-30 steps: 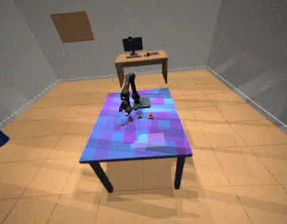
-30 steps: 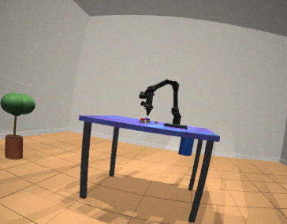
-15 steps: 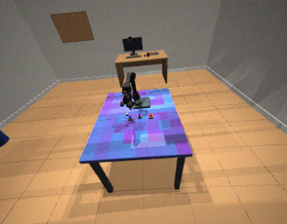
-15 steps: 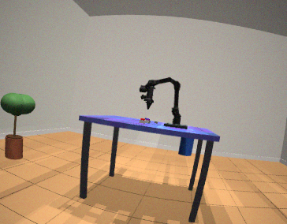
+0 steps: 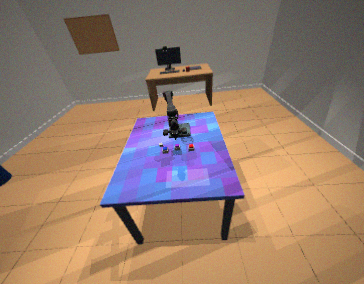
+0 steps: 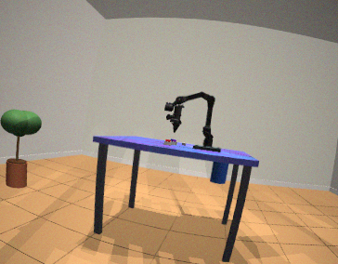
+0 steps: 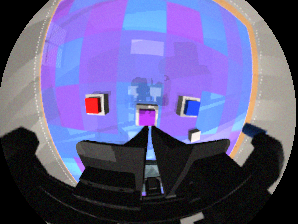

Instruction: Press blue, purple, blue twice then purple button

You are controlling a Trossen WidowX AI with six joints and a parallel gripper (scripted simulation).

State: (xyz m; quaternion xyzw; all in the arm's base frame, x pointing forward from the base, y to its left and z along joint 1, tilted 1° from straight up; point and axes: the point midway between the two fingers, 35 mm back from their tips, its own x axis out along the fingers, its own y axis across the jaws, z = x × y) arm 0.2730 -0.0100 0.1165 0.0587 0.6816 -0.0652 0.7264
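The gripper (image 6: 175, 126) hangs above the patchwork blue-and-purple table (image 5: 143, 190), clear of the surface, with its fingers drawn narrow to a point and nothing between them. Three buttons sit in a short row across the middle of the table top, nearer the far edge where the arm's base (image 6: 207, 148) is fixed than the near edge. In the wrist view the purple button (image 7: 145, 116) lies straight ahead of the closed fingertips, just past them, while the blue button (image 7: 192, 107) is off to one side of it and the red button (image 7: 95, 104) is off to the other, both well apart from the fingertips. In the top view the blue button (image 5: 164, 149) is the one nearest the table's left edge, the purple button (image 5: 177, 147) is in the centre and the red button (image 5: 191, 146) is towards the right edge. A small white block (image 7: 194, 135) lies just beside the blue button, on the arm's side of it.
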